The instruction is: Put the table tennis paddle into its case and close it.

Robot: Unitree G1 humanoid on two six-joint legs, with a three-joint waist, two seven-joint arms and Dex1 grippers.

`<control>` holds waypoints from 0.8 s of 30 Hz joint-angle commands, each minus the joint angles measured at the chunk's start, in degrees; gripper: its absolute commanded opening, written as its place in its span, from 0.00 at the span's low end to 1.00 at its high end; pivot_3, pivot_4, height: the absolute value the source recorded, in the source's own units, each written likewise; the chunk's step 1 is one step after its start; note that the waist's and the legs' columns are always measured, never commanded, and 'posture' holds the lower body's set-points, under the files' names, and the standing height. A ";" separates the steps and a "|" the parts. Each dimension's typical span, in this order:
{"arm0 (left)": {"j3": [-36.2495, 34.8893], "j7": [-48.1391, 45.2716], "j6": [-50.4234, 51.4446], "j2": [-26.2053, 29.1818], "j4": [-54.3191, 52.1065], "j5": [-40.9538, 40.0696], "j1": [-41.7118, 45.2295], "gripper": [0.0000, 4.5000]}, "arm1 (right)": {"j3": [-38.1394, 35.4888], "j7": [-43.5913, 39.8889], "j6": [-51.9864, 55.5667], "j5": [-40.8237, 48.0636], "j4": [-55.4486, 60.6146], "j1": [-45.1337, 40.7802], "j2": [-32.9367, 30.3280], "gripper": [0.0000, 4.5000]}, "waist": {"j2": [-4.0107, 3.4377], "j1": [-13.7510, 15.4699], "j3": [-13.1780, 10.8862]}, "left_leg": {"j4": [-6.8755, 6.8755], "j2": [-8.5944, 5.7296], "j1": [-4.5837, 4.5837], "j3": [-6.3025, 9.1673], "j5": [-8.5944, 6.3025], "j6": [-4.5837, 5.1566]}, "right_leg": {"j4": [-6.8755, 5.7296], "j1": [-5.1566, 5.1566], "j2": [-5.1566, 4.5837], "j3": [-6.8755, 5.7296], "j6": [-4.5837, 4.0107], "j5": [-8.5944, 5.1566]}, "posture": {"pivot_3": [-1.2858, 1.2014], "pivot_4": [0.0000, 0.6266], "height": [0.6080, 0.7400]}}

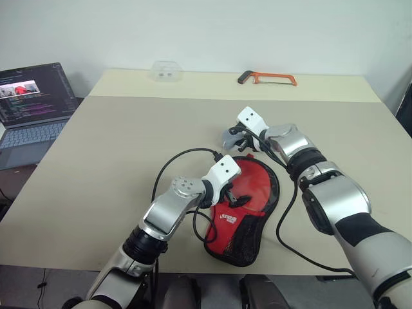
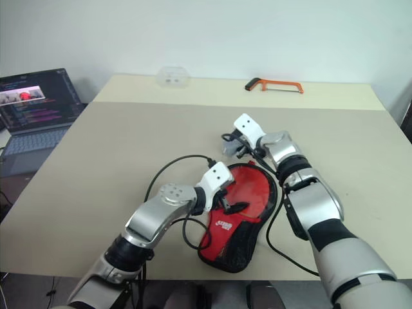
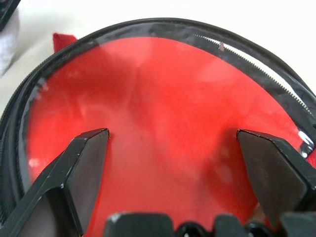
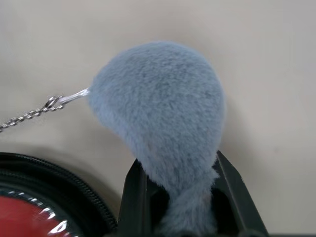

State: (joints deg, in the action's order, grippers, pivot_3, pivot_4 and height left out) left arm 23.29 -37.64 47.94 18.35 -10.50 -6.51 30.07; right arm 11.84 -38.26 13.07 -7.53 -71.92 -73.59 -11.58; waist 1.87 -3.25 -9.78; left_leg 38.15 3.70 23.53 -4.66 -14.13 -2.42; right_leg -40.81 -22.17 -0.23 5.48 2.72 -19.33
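The case (image 1: 243, 212) lies flat near the table's front edge, red side up, with white lettering and black mesh at its narrow end. A smooth red face (image 3: 163, 98) shows through its clear round panel and looks like the table tennis paddle's blade; no handle is in sight. My left gripper (image 1: 235, 198) hovers open just over that panel, its fingers (image 3: 89, 163) spread wide. My right gripper (image 1: 234, 139) sits just beyond the case's far rim, shut on a grey furry pompom (image 4: 158, 108). A thin metal chain (image 4: 29, 114) runs from the pompom toward the case's zip edge (image 4: 49, 170).
An orange hacksaw (image 1: 267, 78) and a clear plastic box (image 1: 167, 71) lie at the table's far edge. An open laptop (image 1: 32, 103) stands off the left side. Black cables (image 1: 168, 166) loop over the table beside both arms.
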 commanded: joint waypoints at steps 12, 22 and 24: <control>1.12 -0.13 1.45 0.43 1.70 0.08 -1.10 1.00 | -2.01 9.18 -3.79 -3.50 -3.62 -3.25 -5.90 0.04 | 0.00 -0.16 0.00 | -0.04 -0.04 -0.07 -0.06 0.04 0.06 | -0.01 0.05 -0.05 0.03 0.00 0.00 | 0.52 0.24 1.00; 1.10 0.07 1.44 0.21 1.70 0.11 -1.06 1.00 | -1.69 9.99 -2.87 -6.59 -4.28 -2.09 -13.58 0.04 | 0.00 0.01 0.00 | -0.05 -0.04 -0.07 -0.08 0.04 0.06 | 0.05 0.06 -0.08 0.04 0.01 0.00 | 0.52 0.24 1.00; 1.11 -0.11 1.22 0.25 2.01 0.12 -0.84 1.00 | -1.24 8.87 -2.83 -7.37 -4.16 -1.59 -15.70 0.04 | 0.00 0.03 0.00 | -0.05 -0.04 -0.07 -0.08 0.04 0.06 | 0.05 0.06 -0.07 0.04 0.01 0.00 | 0.52 0.24 1.00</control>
State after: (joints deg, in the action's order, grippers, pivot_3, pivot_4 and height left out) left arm 23.21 -37.62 48.07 18.31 -10.38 -6.60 30.16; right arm 10.85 -30.12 10.49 -14.05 -77.03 -74.60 -23.87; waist 1.86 -3.22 -9.78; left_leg 38.09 3.64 23.46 -4.74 -14.08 -2.36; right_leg -40.76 -22.10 -0.31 5.52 2.73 -19.34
